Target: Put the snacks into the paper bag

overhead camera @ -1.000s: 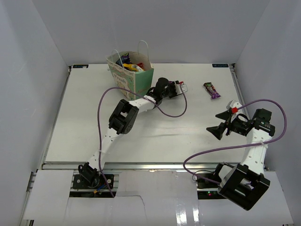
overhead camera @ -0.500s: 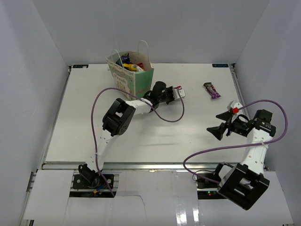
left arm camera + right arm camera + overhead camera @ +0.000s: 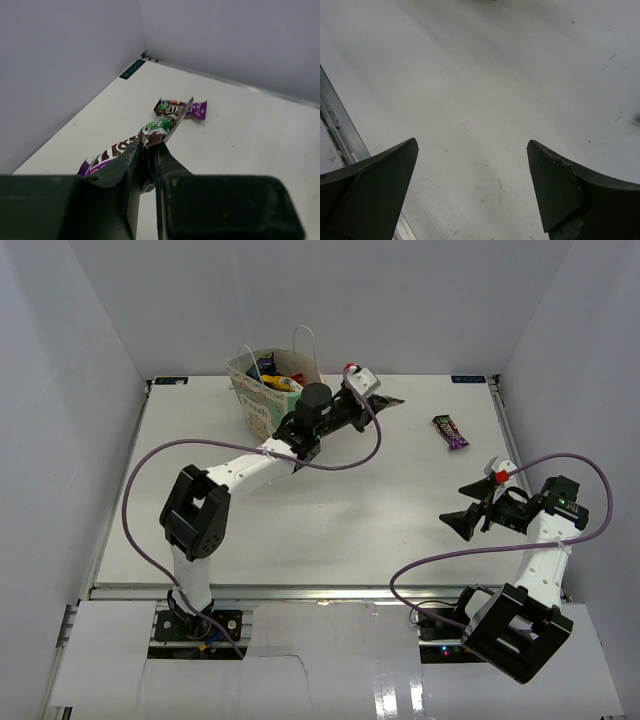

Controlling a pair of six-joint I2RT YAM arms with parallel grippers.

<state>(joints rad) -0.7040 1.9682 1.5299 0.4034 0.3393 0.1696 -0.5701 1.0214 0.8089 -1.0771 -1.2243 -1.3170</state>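
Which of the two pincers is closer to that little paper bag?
Left. The left pincer, shut on a purple snack, hangs just right of the paper bag; the right pincer stands open far off, near the table's right edge.

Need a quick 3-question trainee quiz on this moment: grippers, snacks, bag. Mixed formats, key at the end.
1. True or false: the right gripper is shut on a snack.
2. What is the left gripper shut on? A) a small purple wrapped candy packet; B) a small yellow pack; C) nothing.
3. How many snacks lie on the white table outside the small upright paper gift bag?
Key: 1 false, it stands open over bare table. 2 A. 3 one, the dark purple bar on the far right side.
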